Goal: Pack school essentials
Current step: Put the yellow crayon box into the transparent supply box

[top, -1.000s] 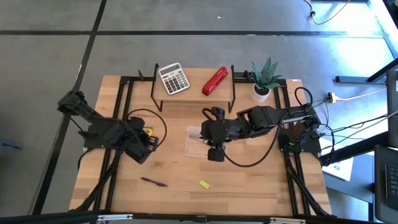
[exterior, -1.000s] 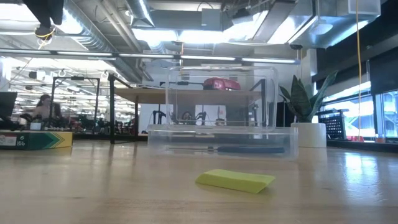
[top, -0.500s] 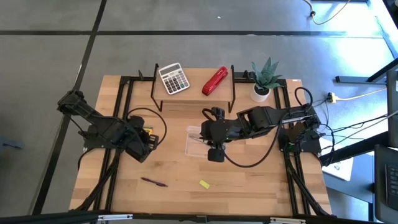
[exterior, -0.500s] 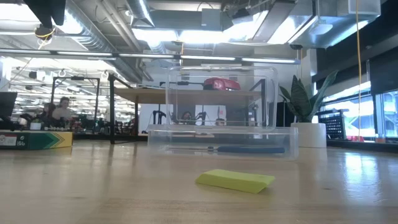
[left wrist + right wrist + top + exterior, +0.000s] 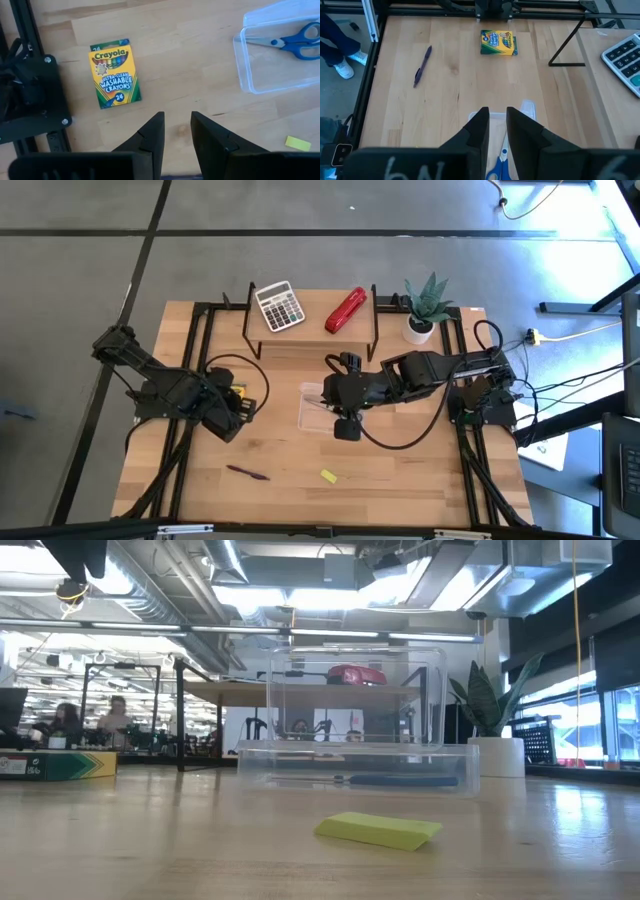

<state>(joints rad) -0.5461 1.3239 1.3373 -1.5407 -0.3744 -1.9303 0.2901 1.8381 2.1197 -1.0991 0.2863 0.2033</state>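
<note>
Scissors lie boxed; crayons, pen, yellow block lie loose.

Lighting was bright and even across the wooden table, which showed only soft, short shadows under both arms in the high view. Daylight fell on the floor past the table's far right corner. In the low view, ceiling strip lights burned out to white glare, and windows at the right gave a bluish glow. The yellow block near the front edge was slightly soft, the tabletop before it blurred. The clear plastic container carried pale reflections. Wrist views were sharp on the crayon box; their own fingers appeared dark.
</note>
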